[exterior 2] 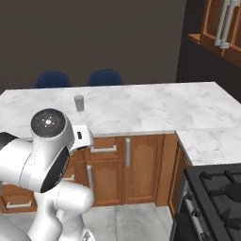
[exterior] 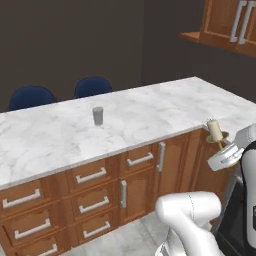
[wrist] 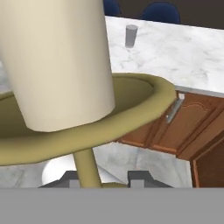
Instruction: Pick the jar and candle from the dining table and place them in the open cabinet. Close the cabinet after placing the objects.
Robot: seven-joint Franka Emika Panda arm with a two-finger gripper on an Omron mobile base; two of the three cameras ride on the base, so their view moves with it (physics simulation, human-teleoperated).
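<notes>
One candle [wrist: 61, 65] clamped in the claw [wrist: 105, 177]
One jar [exterior: 98, 115] on the marble surface [exterior: 165, 107]; two blue chairs [exterior: 92, 86] behind

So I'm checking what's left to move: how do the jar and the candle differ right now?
The jar stands upright on the table; the candle is off it, tilted, past the table's edge. The jar stands free, while the candle's stem sits between the fingers in the hand view. The jar is a plain grey cylinder; the candle is cream on a gold stemmed holder. Neither is in the cabinet yet.
</notes>
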